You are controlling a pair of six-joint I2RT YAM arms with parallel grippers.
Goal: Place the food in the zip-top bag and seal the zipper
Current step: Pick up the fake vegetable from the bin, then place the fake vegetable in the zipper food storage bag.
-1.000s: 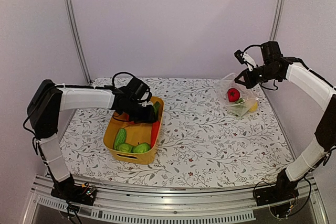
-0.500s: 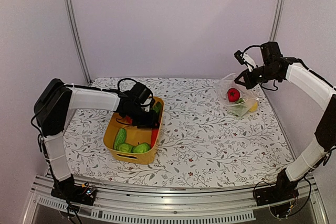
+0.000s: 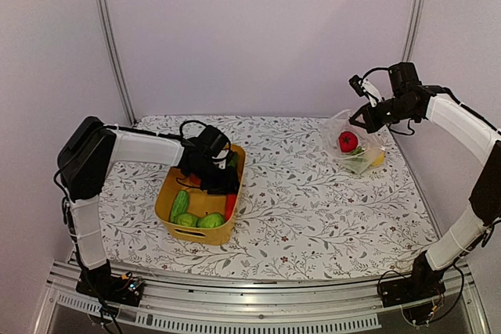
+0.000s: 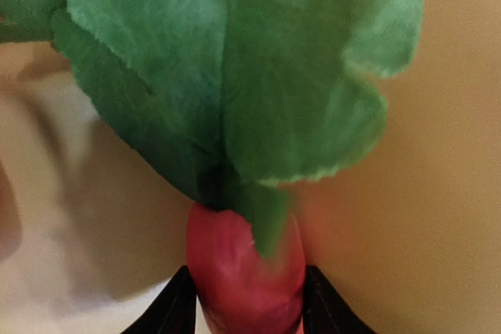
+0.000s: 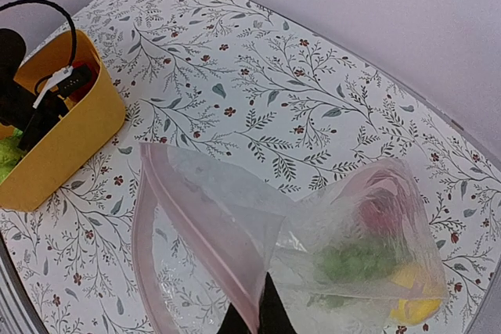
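The orange-red plastic toy carrot lies along the right wall of the yellow rectangular plastic basket, its leafy green top pointing away from the left gripper, whose fingers pinch its body, a grip only the left wrist view shows. The basket also holds a green toy cucumber and two round green vegetables. At the table's far right the right gripper, clamped on the clear crinkly bag at its pinkish zipper strip, holds it up with a red tomato and yellow lemon inside.

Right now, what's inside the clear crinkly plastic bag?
Inside the clear crinkly plastic bag: a round red toy fruit, something green and a yellow piece. The crinkled plastic blurs them, so anything beneath is hidden.
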